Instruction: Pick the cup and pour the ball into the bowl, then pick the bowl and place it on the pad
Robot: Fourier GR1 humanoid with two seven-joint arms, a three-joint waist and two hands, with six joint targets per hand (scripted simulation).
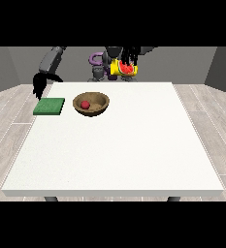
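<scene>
A wooden bowl stands on the white table at the far left, with a red ball lying inside it. A flat green pad lies just left of the bowl, a small gap between them. The yellow cup with a red and green pattern is held tipped on its side above the table's far edge, to the right of and behind the bowl. The hand at the view's right is curled over the cup from above. The hand at the view's left hangs past the table's far left corner, behind the pad, fingers pointing down and holding nothing.
The robot's torso and a purple part show behind the far edge. The table stretches white from the bowl to the near and right edges. Grey floor surrounds it.
</scene>
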